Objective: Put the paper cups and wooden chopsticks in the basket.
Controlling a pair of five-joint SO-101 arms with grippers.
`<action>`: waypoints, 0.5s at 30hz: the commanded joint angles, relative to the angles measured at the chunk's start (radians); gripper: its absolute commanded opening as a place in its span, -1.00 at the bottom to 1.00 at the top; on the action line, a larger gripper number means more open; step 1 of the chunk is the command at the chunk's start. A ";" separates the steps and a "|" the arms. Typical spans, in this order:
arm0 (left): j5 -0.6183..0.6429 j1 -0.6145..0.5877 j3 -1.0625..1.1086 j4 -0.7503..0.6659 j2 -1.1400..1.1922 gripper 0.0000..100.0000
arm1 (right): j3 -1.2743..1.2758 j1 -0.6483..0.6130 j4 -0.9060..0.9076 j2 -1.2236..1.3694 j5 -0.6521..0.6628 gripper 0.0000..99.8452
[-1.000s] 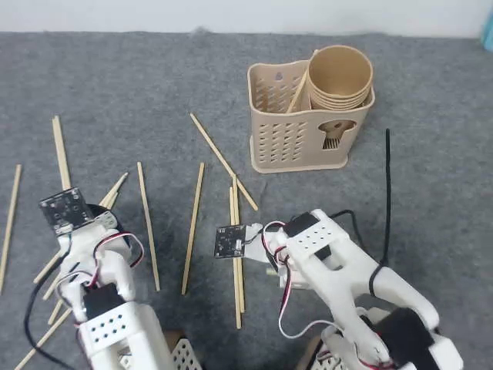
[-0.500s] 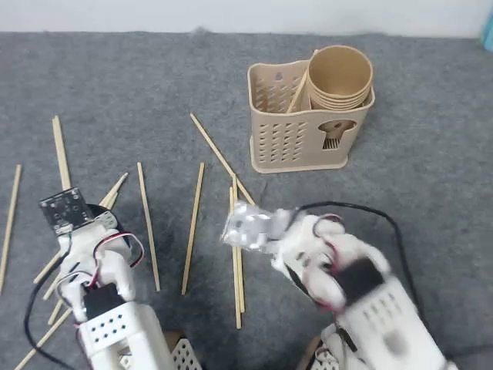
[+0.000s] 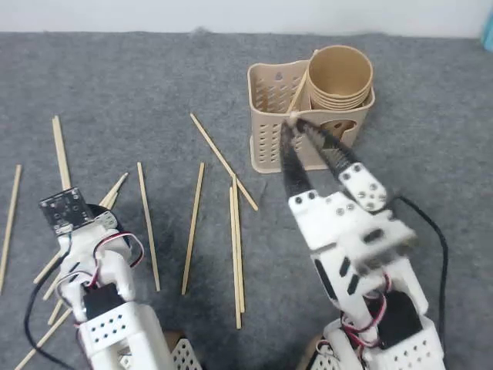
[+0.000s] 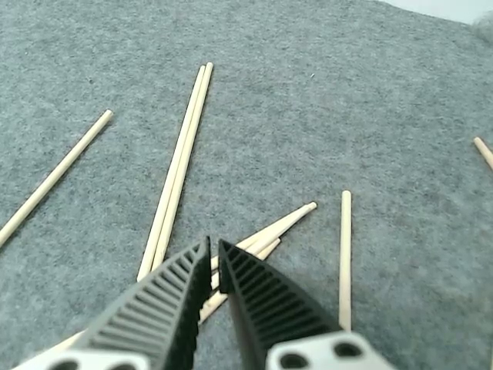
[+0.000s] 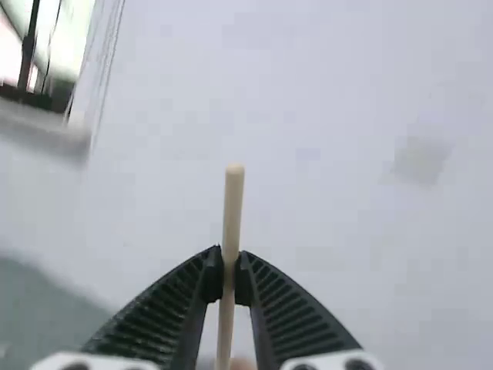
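From above, the right arm's fingers (image 3: 293, 121) are clamped on a chopstick (image 3: 293, 116). Just its pale end shows at their tips, in front of the basket's (image 3: 269, 150) front wall. The stack of paper cups (image 3: 339, 73) sits upright in the basket's right compartment, with another chopstick (image 3: 299, 91) leaning beside it. Loose chopsticks lie flat on the grey felt surface (image 3: 115, 77). A pair (image 3: 236, 247) runs near to far, one (image 3: 223, 162) lies slantwise toward the basket, and others (image 3: 146, 223) are scattered to the left. The left arm (image 3: 100, 293) sits low at the near left corner.

In the left wrist view, that arm's fingers (image 4: 214, 245) are together with a hairline gap and nothing between them. They hang over crossed chopsticks (image 4: 285, 222) on the surface. Two more (image 4: 179, 166) lie side by side, long axes matched, and a single one (image 4: 345, 254) lies apart.

In the right wrist view, the held chopstick (image 5: 232, 200) runs lengthwise along the pinching fingers (image 5: 229, 266). Its blunt end points past their tips toward a pale wall (image 5: 347, 116), and a window frame (image 5: 69, 85) shows at one corner.
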 commanded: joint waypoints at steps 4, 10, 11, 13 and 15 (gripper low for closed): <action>-0.005 0.003 -0.002 -0.028 -0.015 -0.97 | -0.104 0.073 -0.358 0.216 -0.026 -0.98; -0.005 0.003 -0.002 -0.028 -0.015 -0.97 | -0.264 0.131 -0.387 0.498 -0.028 -0.98; -0.005 0.003 -0.002 -0.028 -0.015 -0.97 | -0.285 0.139 -0.387 0.542 -0.032 -0.98; -0.005 0.003 -0.002 -0.028 -0.015 -0.97 | -0.313 0.159 -0.387 0.625 -0.080 -0.98; -0.005 0.003 -0.002 -0.028 -0.015 -0.97 | -0.325 0.177 -0.381 0.693 -0.137 -0.98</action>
